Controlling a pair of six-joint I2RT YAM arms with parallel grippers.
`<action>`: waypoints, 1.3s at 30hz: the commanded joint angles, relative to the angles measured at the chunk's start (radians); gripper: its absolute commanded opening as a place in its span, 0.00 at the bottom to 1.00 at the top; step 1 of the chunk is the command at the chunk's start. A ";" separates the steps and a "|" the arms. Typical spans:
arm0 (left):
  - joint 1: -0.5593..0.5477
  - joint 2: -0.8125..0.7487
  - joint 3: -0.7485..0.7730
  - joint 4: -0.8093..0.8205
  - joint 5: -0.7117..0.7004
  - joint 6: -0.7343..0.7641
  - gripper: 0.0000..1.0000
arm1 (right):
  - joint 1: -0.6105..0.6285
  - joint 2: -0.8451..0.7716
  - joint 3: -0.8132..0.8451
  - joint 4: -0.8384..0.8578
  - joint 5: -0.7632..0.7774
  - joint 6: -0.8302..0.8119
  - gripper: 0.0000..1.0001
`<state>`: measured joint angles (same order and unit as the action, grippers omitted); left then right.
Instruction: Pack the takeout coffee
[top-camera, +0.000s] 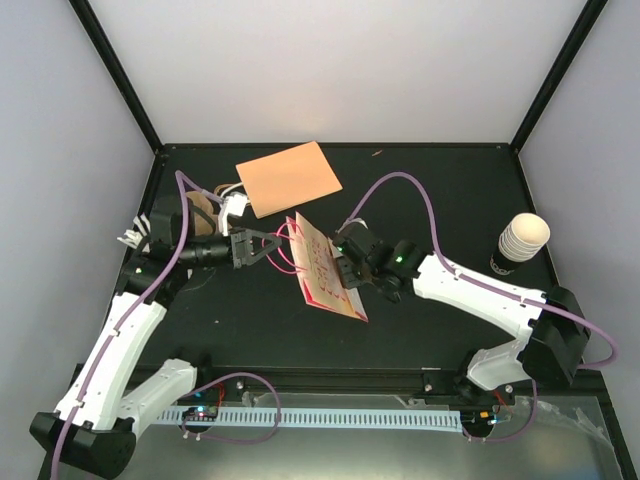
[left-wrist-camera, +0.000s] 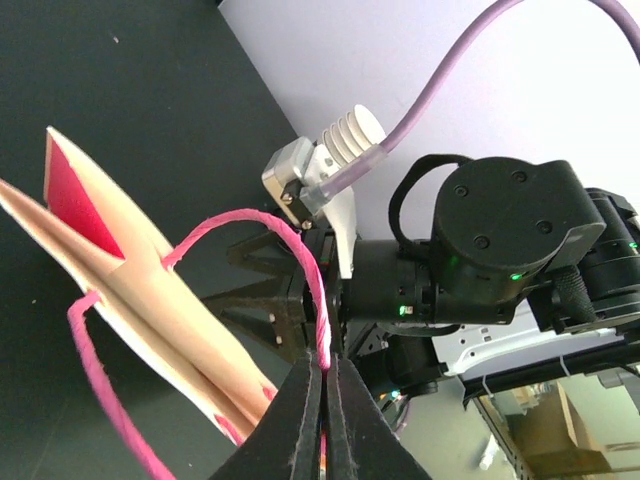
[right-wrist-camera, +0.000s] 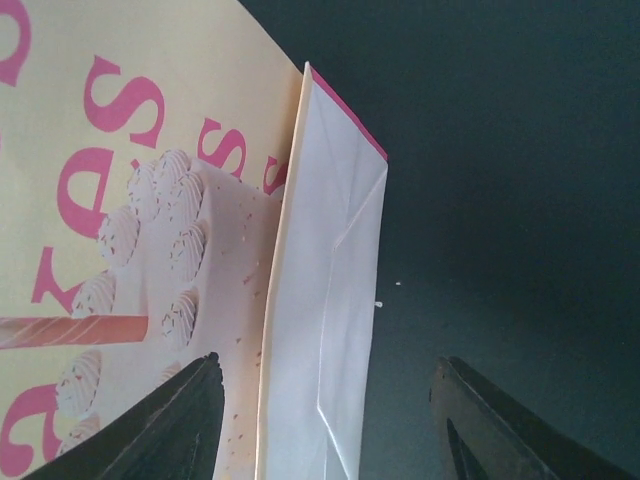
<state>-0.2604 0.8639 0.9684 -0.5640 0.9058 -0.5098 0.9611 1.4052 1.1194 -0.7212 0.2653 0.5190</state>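
Left hand pinches the bag by its handle to prop it up, right hand gapes open beside it, cup unpacked.

The black table bears a flat tan sheet at eleven o'clock and the takeout coffee upright at three o'clock, well apart.
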 joint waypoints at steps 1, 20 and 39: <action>-0.016 -0.008 0.063 0.037 0.002 -0.019 0.02 | 0.014 -0.020 -0.004 0.000 -0.010 0.023 0.61; -0.023 -0.014 0.057 0.032 -0.023 -0.017 0.02 | 0.052 0.048 0.012 0.001 -0.026 0.081 0.66; -0.027 -0.020 0.052 0.029 -0.030 -0.013 0.02 | 0.051 0.150 -0.007 0.038 0.002 0.085 0.63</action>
<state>-0.2817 0.8631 0.9928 -0.5529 0.8818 -0.5175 1.0050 1.5421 1.1191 -0.6945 0.2321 0.5865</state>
